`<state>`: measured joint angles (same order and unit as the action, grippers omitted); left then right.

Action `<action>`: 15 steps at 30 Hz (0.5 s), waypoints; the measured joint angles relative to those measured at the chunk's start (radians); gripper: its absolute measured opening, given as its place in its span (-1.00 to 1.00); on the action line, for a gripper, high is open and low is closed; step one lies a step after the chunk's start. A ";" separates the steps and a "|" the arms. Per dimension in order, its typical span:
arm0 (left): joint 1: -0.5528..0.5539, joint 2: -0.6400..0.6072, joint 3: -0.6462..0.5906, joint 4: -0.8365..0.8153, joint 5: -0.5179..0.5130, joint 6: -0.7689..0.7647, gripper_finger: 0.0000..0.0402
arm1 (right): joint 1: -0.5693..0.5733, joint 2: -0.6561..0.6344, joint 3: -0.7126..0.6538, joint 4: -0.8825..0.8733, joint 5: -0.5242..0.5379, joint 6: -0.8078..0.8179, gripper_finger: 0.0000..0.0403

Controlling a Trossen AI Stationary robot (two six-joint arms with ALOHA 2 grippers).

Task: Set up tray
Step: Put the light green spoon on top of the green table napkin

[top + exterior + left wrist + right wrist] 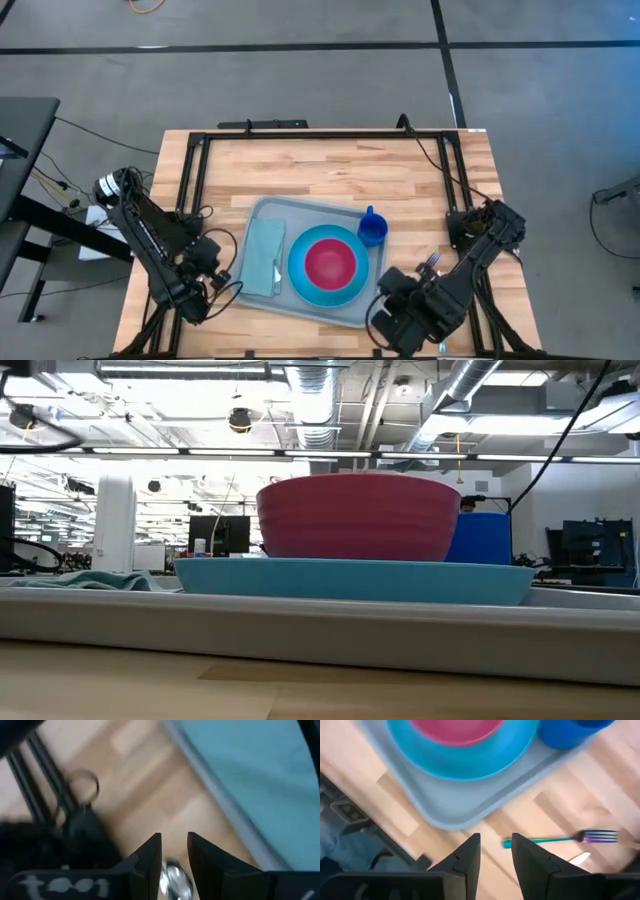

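Observation:
The grey-blue tray (300, 208) lies mid-table. On it lie a light-teal napkin (262, 255) and a blue plate (327, 296) carrying a pink bowl (330, 262), with a blue cup (372, 230) at its far right corner. A fork (555, 839) with a teal handle lies on the wood right of the tray. My left gripper (175, 840) hovers by the tray's left edge (225, 805), part open and empty, above a shiny silver piece (175, 879). My right gripper (496, 840) is part open and empty above the table, at the tray's near right corner (450, 817). The shiny silver rounded piece (175, 879) lies on the table below my left gripper, seen between its two fingers. The fingers themselves hide most of it, so which part it is and how it lies do not show.
Black frame rails (190, 170) run along the table's left, far and right sides. A pale silver thing (580, 859) lies beside the fork. Bare wood lies between the tray and the far rail (330, 165). In the low view the tray's rim (300, 625) fills the foreground.

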<state>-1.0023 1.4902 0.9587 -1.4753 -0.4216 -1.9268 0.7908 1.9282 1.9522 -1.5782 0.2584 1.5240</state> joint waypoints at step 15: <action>-0.147 -0.019 -0.260 0.413 0.024 -0.173 -0.58 | 0.016 0.045 -0.009 0.170 0.052 -0.249 -0.49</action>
<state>-1.1492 1.4713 0.6991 -1.0623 -0.3972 -2.0996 0.8071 1.9728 1.9427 -1.4083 0.3102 1.2745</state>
